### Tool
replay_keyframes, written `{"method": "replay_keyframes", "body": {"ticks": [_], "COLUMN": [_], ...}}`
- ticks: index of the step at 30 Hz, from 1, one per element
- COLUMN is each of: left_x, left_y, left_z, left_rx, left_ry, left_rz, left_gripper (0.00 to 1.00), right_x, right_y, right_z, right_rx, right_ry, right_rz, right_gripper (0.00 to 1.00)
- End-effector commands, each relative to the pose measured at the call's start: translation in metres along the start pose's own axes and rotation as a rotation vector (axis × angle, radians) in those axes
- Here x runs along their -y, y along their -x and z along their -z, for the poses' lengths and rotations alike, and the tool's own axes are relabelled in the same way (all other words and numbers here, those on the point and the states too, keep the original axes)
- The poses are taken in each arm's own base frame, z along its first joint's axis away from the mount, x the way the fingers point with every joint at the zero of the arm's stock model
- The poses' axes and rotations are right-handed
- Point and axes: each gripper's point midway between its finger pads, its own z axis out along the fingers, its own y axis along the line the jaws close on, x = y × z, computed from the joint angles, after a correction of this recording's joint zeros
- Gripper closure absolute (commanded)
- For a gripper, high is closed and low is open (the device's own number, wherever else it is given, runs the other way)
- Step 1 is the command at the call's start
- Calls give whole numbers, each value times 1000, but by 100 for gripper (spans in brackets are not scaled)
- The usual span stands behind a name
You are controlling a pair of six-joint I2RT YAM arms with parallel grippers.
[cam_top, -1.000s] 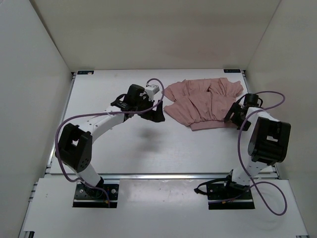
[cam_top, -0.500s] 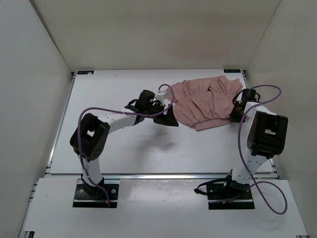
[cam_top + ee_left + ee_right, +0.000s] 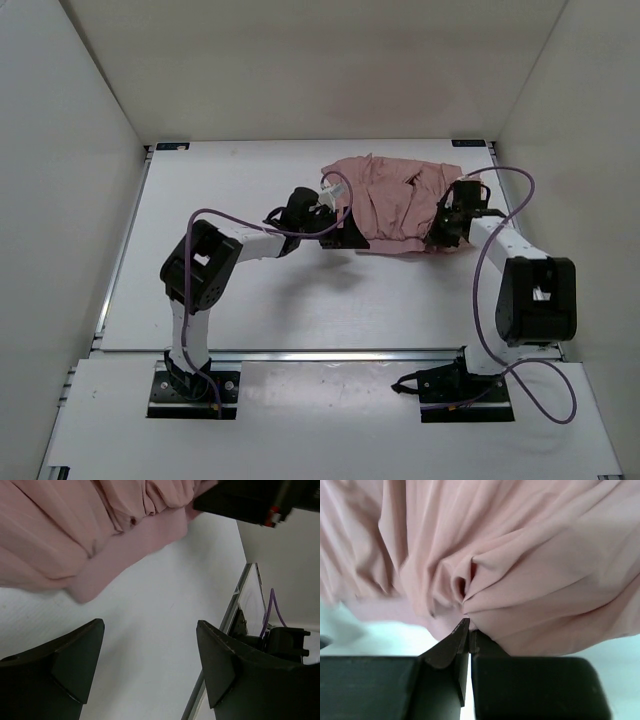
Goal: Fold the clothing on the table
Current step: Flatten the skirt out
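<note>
Starting the fold, we pinch the clothing (image 3: 395, 200) with our right hand (image 3: 468, 630); the spread left hand (image 3: 150, 630) must close on it next.

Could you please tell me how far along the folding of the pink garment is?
Nothing is folded yet: the clothing lies bunched and wrinkled at the far side of the table. In hand: the right pincer is shut on a pinch of fabric at its right edge, and the left pincer is open, short of the band edge. Left: the left grasp and every fold.
</note>
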Motion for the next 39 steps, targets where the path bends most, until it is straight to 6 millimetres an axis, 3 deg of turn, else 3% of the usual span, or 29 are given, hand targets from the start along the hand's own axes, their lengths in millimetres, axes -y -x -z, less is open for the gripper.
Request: {"method": "replay_keyframes", "body": {"ticks": [1,7,12,19,24,27,36,38,39], "left_x": [12,-22,-57,-82,-90,-86,-83,-84,-83], "left_y": [6,0,-2,-13,-18,-23,-28,-30,-30], "left_z": [-3,-7,-5,-1,-4,-10,-17,-18,-21], "left_rx": [53,72,101,98,109,98,99,96,95], "left_ry": [-19,107,219,313,308,285,248,249,243], "left_rz": [9,37,39,59,91,111,173,175,173], "left_gripper": [16,18,18,19,25,32,40,50,60], "right_x": [-27,-19,-17,-15,-20,-20,-36,-35,-33], "right_y": [-16,-51,-63,-68,-64,-63,-60,-65,-66], "right_z": [16,23,25,27,29,32,39,39,38], "right_rx": [17,-15,-9,-19,-3,1,45,29,26], "right_ry": [101,138,159,163,177,179,247,245,240], "right_rz": [-51,-108,-75,-93,-85,-75,-65,-61,-70], "right_gripper": [100,100,100,100,100,100,99,98,98]}}
